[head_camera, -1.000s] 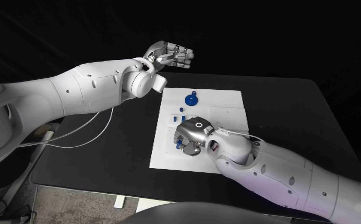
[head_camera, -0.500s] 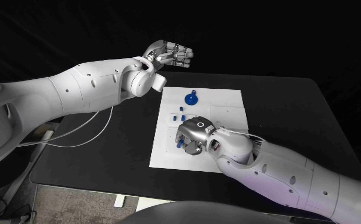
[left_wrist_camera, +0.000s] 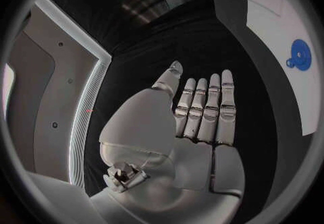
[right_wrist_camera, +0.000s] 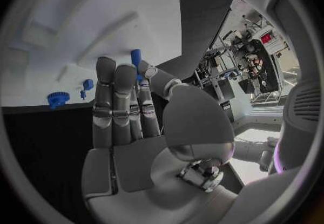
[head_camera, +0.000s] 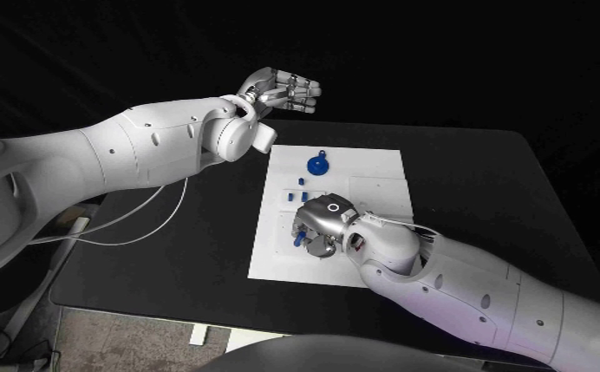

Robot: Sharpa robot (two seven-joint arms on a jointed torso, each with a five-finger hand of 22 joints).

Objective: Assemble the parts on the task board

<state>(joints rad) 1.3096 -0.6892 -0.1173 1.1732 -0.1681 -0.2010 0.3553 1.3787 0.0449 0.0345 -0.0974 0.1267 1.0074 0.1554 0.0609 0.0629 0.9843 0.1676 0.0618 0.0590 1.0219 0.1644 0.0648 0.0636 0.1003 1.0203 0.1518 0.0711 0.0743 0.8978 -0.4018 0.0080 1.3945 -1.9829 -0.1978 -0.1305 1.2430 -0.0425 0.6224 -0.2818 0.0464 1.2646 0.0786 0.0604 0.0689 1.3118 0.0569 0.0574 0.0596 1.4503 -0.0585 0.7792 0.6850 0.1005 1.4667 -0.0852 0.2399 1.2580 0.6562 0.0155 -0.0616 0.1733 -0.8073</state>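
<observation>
The white task board (head_camera: 375, 172) lies in the middle of the black table. My right hand (head_camera: 322, 226) rests low on the board's near-left part, fingers curled. It pinches a small blue peg (right_wrist_camera: 135, 57) between thumb and fingertips; bits of that blue peg (head_camera: 297, 237) peek out beside the hand. A blue gear (head_camera: 317, 165) lies on the board's far part. Small blue pieces (head_camera: 297, 195) stand between gear and hand. My left hand (head_camera: 283, 91) hovers high beyond the board's far-left corner, fingers straight, holding nothing.
The black table (head_camera: 475, 181) spreads to the right of the board. A white cable (head_camera: 125, 225) hangs under my left arm at the table's left edge. A small blue piece (right_wrist_camera: 88, 84) stands near the gear.
My right hand has edged very slightly along the board with the peg still pinched. The left arm and the other parts have not moved.
</observation>
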